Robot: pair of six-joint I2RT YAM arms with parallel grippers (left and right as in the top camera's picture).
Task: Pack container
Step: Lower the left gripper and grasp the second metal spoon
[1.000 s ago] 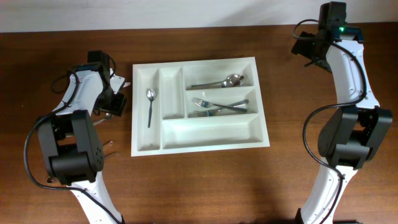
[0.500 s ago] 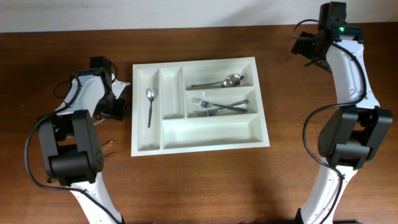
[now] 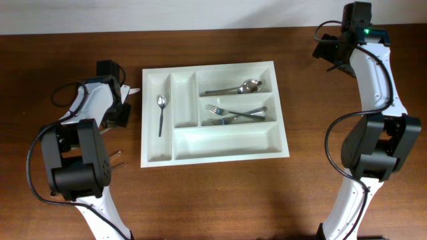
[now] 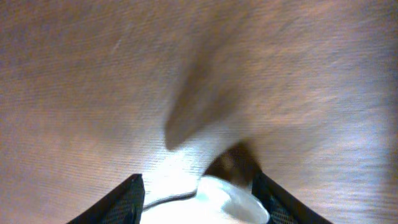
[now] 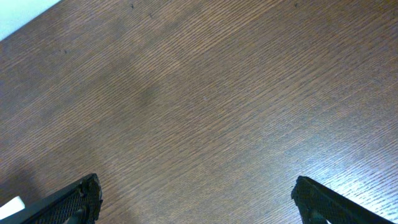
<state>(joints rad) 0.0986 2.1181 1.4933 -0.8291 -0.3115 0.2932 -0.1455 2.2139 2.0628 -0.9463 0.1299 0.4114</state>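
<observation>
The container (image 3: pixel 280 148) is a large white five-compartment tray in the middle of the table. A metal spoon (image 3: pixel 161 110) lies in its left narrow compartment. Spoons (image 3: pixel 239 87) lie in the top long one and forks (image 3: pixel 233 115) in the middle one. The bottom long compartment holds nothing. My left gripper (image 3: pixel 124 101) is just left of the tray. It is closing on a white plastic piece (image 4: pixel 217 202) whose tip shows in the overhead view (image 3: pixel 135 89). My right gripper (image 5: pixel 199 208) is open and empty over bare wood at the far right (image 3: pixel 331 52).
Metal cutlery tips (image 3: pixel 116 159) stick out from under the left arm's base on the wooden table (image 3: pixel 220 193). The white wall edge runs along the back. Both arm bases stand at the front left and front right.
My left gripper has shifted slightly to the front and left, away from the tray's edge, and is closing on the white piece. The right arm has not moved.
</observation>
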